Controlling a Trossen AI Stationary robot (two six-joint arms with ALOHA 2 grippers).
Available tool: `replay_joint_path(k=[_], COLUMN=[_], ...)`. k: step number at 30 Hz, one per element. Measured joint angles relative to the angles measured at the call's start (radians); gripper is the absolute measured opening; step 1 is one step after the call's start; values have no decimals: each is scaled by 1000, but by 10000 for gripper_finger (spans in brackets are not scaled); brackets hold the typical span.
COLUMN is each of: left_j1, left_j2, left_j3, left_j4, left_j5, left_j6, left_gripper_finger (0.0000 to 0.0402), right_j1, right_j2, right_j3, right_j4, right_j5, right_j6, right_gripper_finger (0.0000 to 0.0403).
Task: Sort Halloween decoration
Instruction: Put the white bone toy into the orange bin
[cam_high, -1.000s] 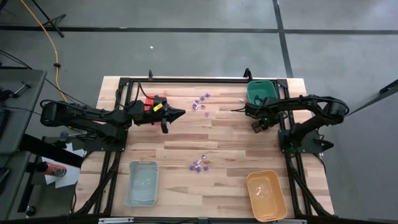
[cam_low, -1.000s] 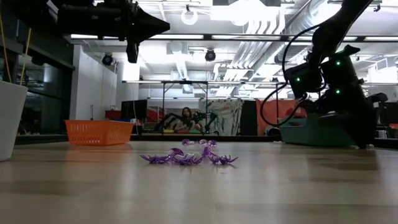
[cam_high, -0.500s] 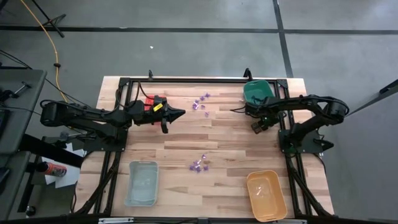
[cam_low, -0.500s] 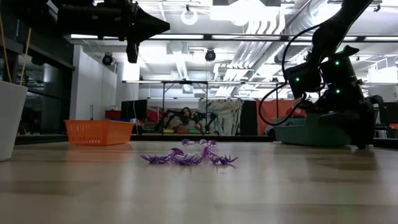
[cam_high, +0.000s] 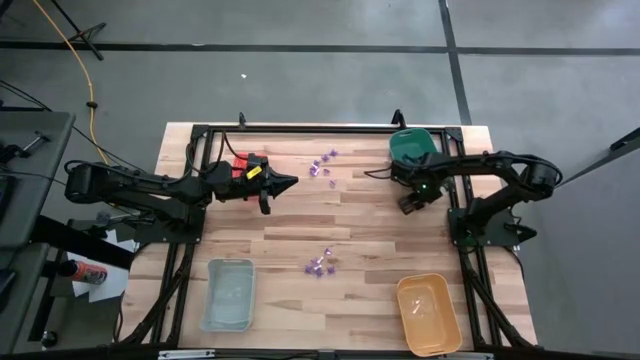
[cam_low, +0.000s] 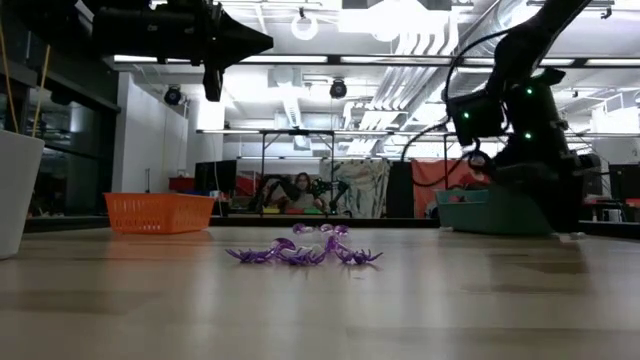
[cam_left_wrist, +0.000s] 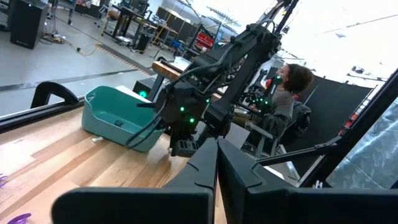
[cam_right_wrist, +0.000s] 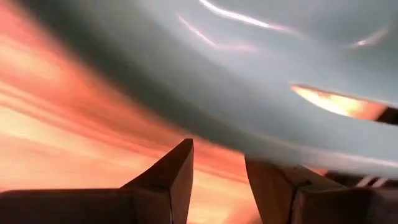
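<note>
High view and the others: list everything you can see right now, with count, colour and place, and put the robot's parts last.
Halloween decoration: two clusters of tiny, mostly purple pieces; one at table centre, one near the far edge.
Red tray: one, far left, partly under the left arm.
Green tray: one, far right corner, right gripper close against it.
Pale blue tray: one, near left.
Orange tray: one, near right.
Wooden table: one, light wood.
Persons: two, one seated to the right of the table, one in the room beyond the far edge.
Left gripper: shut, raised over the table beside the red tray.
Right gripper: open, at the green tray's side.
</note>
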Motion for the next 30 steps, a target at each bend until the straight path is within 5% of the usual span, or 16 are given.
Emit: replay_joint_path(k=[7, 10, 17, 24, 30], left_j1=[0, 0, -3, 4, 12], left_j2=[0, 0, 0, 0, 0], left_j3=[0, 0, 0, 0, 0], left_j4=[0, 0, 0, 0, 0], left_j5=[0, 2, 12, 7, 6], left_j6=[-11, -27, -42, -7, -23], left_gripper_finger=[0, 0, 0, 0, 0], right_j1=[0, 1, 34, 77, 77], right_j2=[0, -14, -166, -349, -368], right_j3=[72, 105, 81, -13, -32], right_j4=[-2, -35, -73, -97, -91], right_j5=[-99, -62, -81, 4, 79], right_j6=[20, 77, 261, 691, 926], right_gripper_finger=[140, 140, 140, 140, 140])
